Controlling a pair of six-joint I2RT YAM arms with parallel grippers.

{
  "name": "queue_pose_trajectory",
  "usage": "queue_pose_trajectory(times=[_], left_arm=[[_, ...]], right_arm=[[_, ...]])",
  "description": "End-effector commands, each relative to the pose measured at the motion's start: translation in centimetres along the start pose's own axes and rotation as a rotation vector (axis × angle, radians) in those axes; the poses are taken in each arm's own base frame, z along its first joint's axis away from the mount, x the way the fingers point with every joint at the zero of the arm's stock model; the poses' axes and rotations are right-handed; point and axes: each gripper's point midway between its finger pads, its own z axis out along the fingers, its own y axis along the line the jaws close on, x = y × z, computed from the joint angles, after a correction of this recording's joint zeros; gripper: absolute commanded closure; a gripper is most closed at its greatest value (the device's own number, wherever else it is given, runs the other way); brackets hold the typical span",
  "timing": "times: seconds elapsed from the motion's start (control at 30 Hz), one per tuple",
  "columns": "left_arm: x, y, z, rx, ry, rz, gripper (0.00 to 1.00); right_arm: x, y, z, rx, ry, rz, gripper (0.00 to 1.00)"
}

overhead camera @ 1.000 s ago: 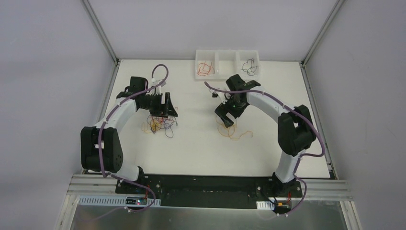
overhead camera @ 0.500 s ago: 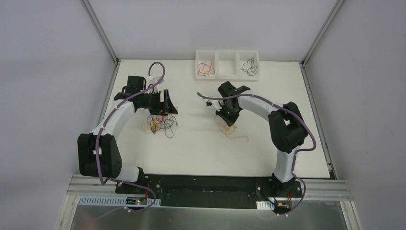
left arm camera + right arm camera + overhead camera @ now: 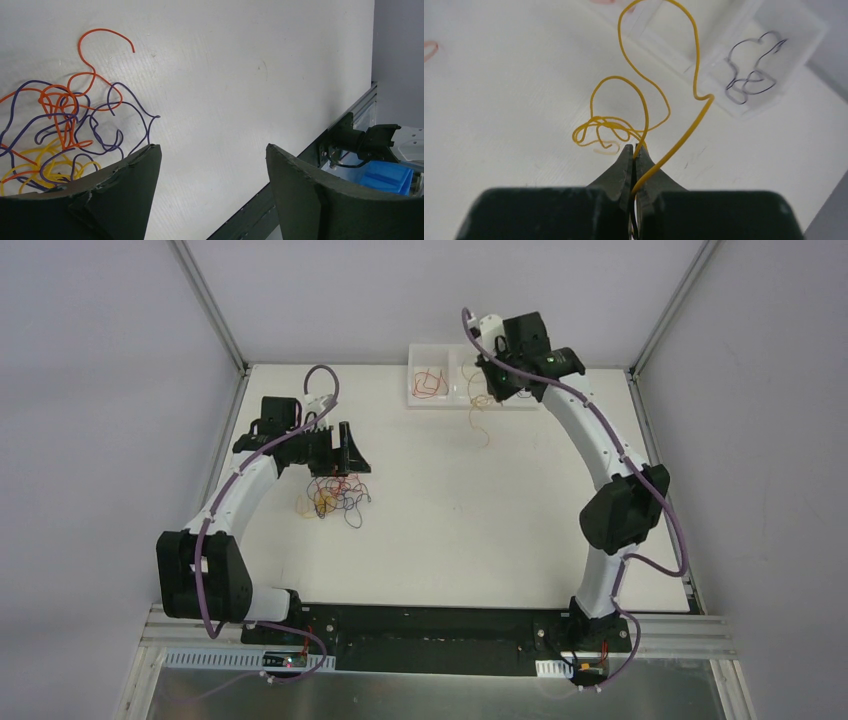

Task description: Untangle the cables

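Right fingers (image 3: 486, 387) high over tray (image 3: 440, 403), yellow cable (image 3: 479, 425) dangling; left fingers (image 3: 352, 455) above cable tangle (image 3: 335, 498)

Your white-shelled left arm (image 3: 238, 492) and right arm (image 3: 598, 435) have black joints, trailing purple cables (image 3: 320, 369) and dark wedge-shaped claw fingers (image 3: 320, 200).

Broad bare table (image 3: 470, 530) down the middle and along the near edge, easy passage between the arms. On the left, the cable tangle (image 3: 335, 498) lies just beside the left gripper (image 3: 350, 462), its jaws spread wide. At the far edge, the compartment tray (image 3: 432, 403) is crowded by the right gripper (image 3: 634, 152) pinching a dangling yellow cable (image 3: 696, 65).
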Motion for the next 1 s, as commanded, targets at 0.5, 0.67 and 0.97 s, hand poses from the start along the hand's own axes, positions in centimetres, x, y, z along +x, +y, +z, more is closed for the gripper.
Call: queue_pose_trajectory(times=[0.5, 0.67, 0.97], left_arm=[[-2.9, -1.1, -0.7, -0.02, -0.077, -0.019, 0.01], [-2.6, -0.7, -0.5, -0.023, -0.067, -0.032, 0.01], [-2.8, -0.4, -0.3, -0.017, -0.057, -0.059, 0.01]], right_arm=[[-14.7, -14.6, 5.3, 0.415, -0.545, 0.221, 1.0], [-14.4, -15.1, 9.2, 0.391, -0.568, 0.23, 1.0], [-9.8, -13.8, 15.1, 0.346, -0.452, 0.242, 0.82]])
